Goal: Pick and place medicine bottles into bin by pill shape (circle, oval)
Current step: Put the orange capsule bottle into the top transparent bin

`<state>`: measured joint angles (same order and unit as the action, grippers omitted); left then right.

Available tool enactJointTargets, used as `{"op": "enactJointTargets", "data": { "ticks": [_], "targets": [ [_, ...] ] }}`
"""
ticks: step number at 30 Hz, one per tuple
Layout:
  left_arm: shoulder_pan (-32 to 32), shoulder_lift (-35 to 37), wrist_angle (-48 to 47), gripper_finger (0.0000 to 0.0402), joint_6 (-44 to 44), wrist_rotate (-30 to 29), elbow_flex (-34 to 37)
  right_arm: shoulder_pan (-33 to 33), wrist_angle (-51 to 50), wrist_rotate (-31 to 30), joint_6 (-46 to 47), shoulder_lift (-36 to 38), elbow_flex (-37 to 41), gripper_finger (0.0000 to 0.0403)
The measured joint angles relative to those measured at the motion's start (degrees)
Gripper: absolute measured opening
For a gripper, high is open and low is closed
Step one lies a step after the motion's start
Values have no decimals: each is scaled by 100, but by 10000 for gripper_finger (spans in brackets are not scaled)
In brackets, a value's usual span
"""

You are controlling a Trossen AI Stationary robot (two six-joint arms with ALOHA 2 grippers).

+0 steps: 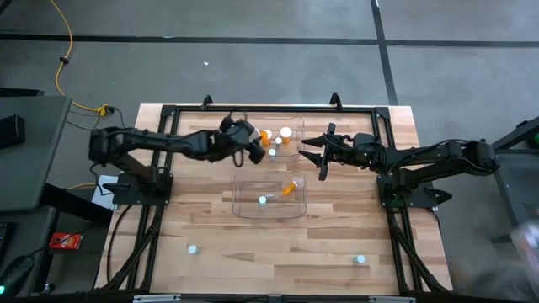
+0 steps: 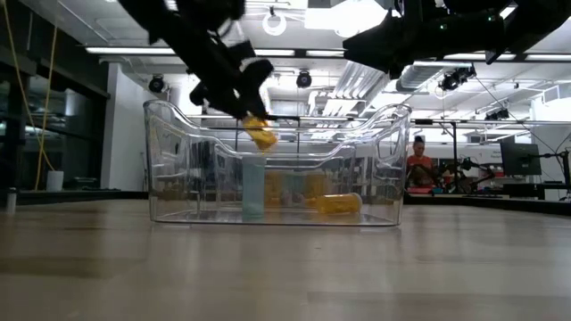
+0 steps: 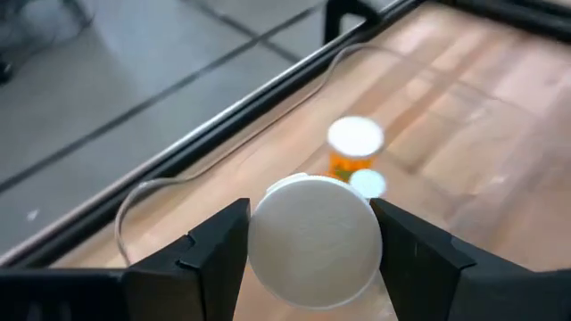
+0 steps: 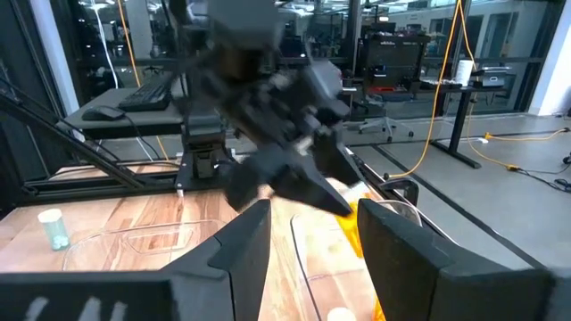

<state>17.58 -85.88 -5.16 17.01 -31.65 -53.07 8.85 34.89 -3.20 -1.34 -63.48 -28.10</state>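
- No readable writing on any bottle.
- Left gripper (image 3: 308,245) clamped on white-capped orange bottle (image 3: 314,239) above far bin (image 1: 253,123).
- Right gripper (image 1: 313,152) at 3 o'clock of it, fingers spread, empty.

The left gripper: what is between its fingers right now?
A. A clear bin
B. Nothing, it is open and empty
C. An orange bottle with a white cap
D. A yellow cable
C. The left gripper is shut on an orange bottle whose white cap fills the space between the fingers, held above the far bin.
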Motion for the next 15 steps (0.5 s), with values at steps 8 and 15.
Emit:
{"op": "enactJointTargets", "data": {
  "ticks": [8, 15],
  "targets": [
    [48, -877, -261, 207, 299, 102, -492, 1, -42, 0, -7, 0, 0, 161],
    [-35, -1078, -807, 207, 298, 248, -556, 3, -39, -2, -13, 0, 0, 161]
  ]
}}
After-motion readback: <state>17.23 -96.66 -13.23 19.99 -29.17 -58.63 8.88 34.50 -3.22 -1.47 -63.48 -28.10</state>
